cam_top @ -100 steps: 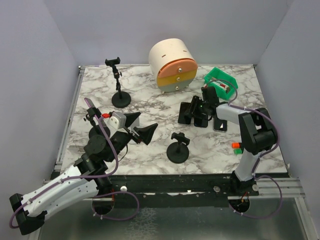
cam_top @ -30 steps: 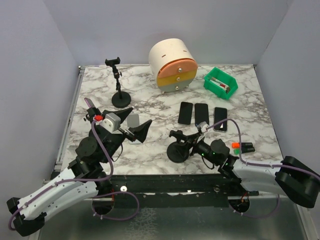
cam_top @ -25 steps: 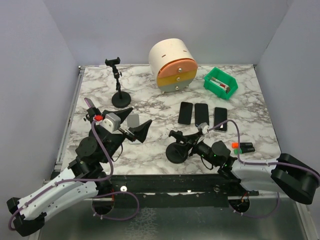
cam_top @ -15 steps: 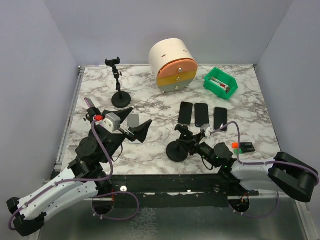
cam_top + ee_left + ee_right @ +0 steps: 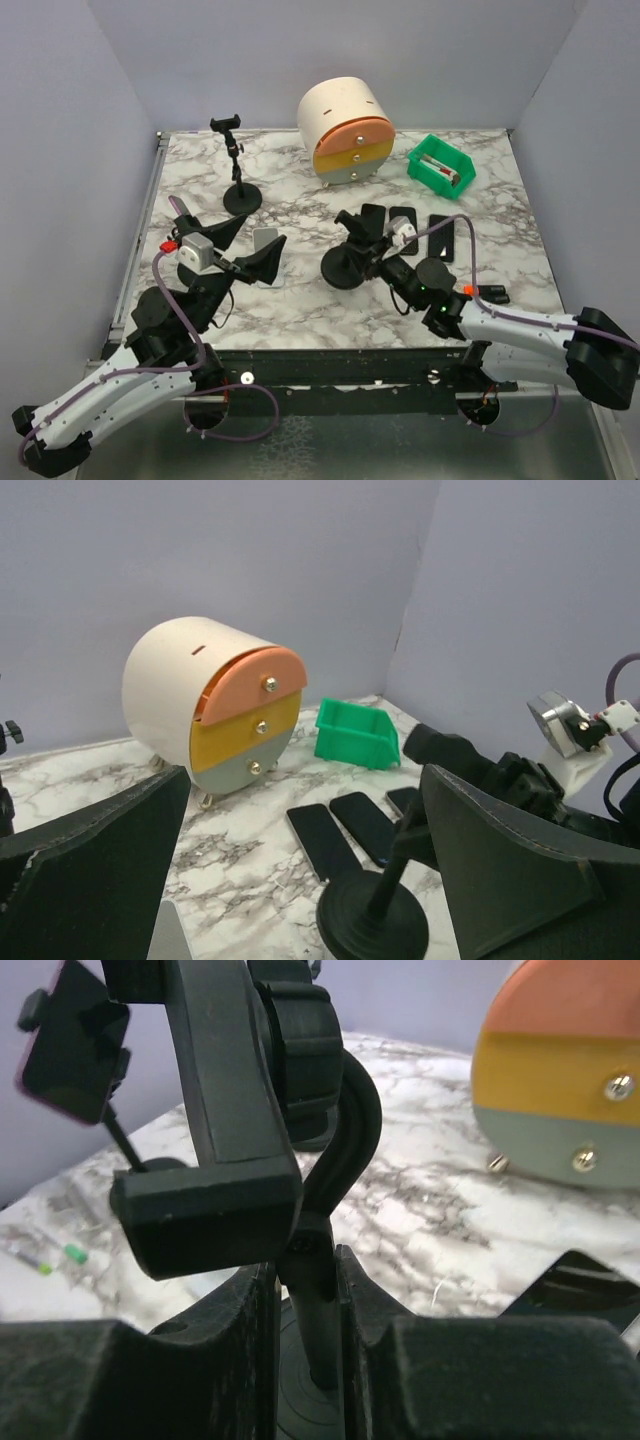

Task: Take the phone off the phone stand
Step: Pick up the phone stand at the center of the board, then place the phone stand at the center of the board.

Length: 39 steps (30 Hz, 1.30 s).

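**Now: right jaws clamped on the phone stand's stem**

Nearest, the left arm reaches in from the near-left corner. The left gripper (image 5: 258, 232) hangs well above the marble-patterned bench (image 5: 300, 300), its jaws spread wide and gripping nothing. A pale grey slab (image 5: 266, 244), phone-shaped, rests on the bench between the two dark fingers. Whether either finger touches it cannot be told.

To the right, the right arm stretches low along the near edge. The right gripper (image 5: 308, 1350) has its jaws closed on the thin stem of the phone stand (image 5: 343, 268), one pad on each side, just above the round black base. The base hangs clear of the bench, and the stem leans toward the right arm. The black clamp head (image 5: 215, 1110) tops the stem and looms large in the right wrist view.

Just beyond the stand, three dark phones (image 5: 365, 823) lie flat on the bench, side by side and apart from the clamp. From above, the stand's head covers part of the leftmost one.

Farther back on the left, a second stand (image 5: 242, 198) rises upright, well apart from the rest, with a small clamp at its top. At the back sits a round cream drawer unit (image 5: 345, 130) with orange, yellow and grey fronts. To its right is a green bin (image 5: 441, 165) with something red and white inside.
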Available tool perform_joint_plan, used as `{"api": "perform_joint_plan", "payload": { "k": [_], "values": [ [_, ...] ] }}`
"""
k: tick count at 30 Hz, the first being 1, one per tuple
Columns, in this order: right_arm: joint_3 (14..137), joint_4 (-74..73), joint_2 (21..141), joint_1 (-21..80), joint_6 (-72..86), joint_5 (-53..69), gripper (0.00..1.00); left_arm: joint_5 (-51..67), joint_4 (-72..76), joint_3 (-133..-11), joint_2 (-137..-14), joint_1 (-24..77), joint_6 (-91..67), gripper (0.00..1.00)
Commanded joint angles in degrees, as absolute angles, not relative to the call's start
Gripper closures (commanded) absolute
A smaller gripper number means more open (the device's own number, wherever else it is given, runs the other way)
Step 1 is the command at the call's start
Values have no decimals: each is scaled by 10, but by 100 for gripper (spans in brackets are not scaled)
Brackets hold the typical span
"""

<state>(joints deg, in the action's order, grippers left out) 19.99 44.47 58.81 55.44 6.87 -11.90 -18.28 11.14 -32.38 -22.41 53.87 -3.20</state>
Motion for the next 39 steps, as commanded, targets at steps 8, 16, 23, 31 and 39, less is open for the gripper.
{"api": "perform_joint_plan", "payload": {
  "k": [8, 16, 23, 31, 39],
  "values": [
    [427, 565, 881, 527, -63, -169, 99, -209, 116, -316, -168, 538, -13, 1],
    [568, 589, 1038, 489, -54, -98, 99, -201, 123, -312, -146, 527, -18, 1],
    [677, 600, 1149, 463, -35, -47, 100, -166, 130, -310, -146, 495, -36, 1],
    [818, 595, 1269, 440, -20, -15, 100, -149, 130, -309, -143, 479, -42, 1],
    [942, 547, 1357, 428, -24, -5, 100, -152, 133, -305, -150, 479, -38, 1]
  ]
}}
